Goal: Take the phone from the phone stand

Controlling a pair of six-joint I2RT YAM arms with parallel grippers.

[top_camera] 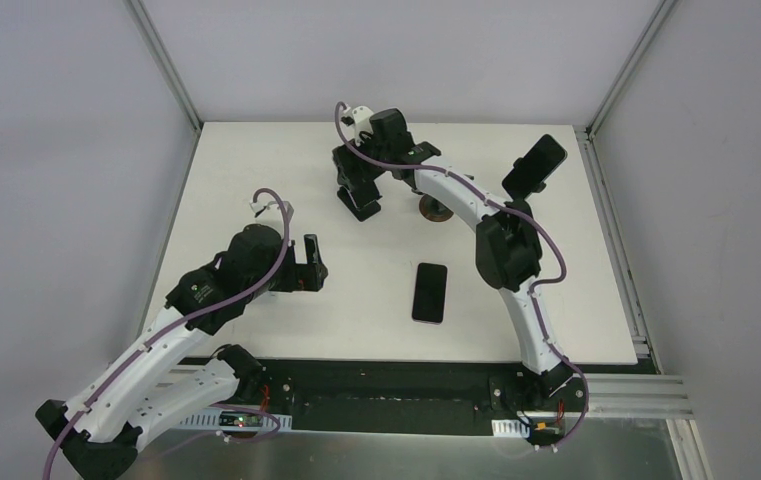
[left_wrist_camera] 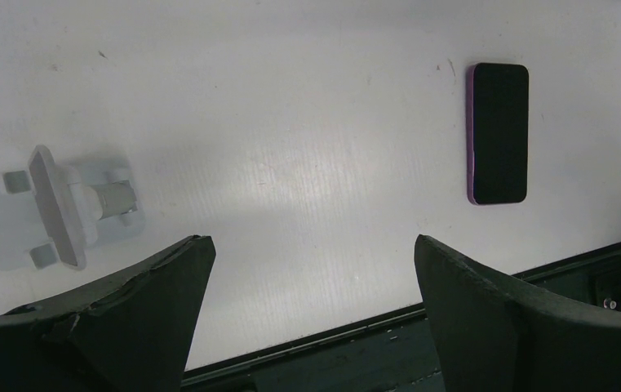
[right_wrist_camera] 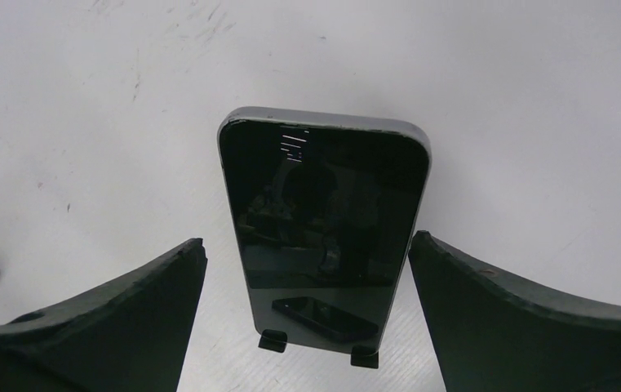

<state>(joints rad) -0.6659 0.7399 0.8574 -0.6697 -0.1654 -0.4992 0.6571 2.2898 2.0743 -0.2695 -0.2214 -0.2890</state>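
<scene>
Phone (right_wrist_camera: 323,220): a dark slab with rounded corners and a glossy black screen. It is propped up and leans back on its stand (right_wrist_camera: 272,341), of which two small black hooks show under the lower edge. It sits toward the far middle of the table (top_camera: 256,170), directly in front of the right gripper (right_wrist_camera: 307,242). That gripper's fingers (right_wrist_camera: 127,327) are spread wide, one on each side of the phone and clear of both edges. Nothing is held.

Left gripper (top_camera: 308,262): spread fully, holding nothing, hanging over the left half of the table, well apart from the phone.

View differences:
- Right wrist view: the only clear look at the screen, which mirrors a second phone (top_camera: 430,292) lying flat on the table.
- Top view: the right gripper covers the propped phone, so the dark shape beneath it is probably phone and stand together. Only this view shows a third phone (top_camera: 536,162), tilted on a mount near the far right edge.
- Left wrist view: shows the flat phone's purple side edge and a white stand (left_wrist_camera: 54,208) with a flat back plate and blocky feet.

Materials: the table surface is matt white, faintly ribbed and scuffed. The finger pads are matt black, curved and rough along their edges.
</scene>
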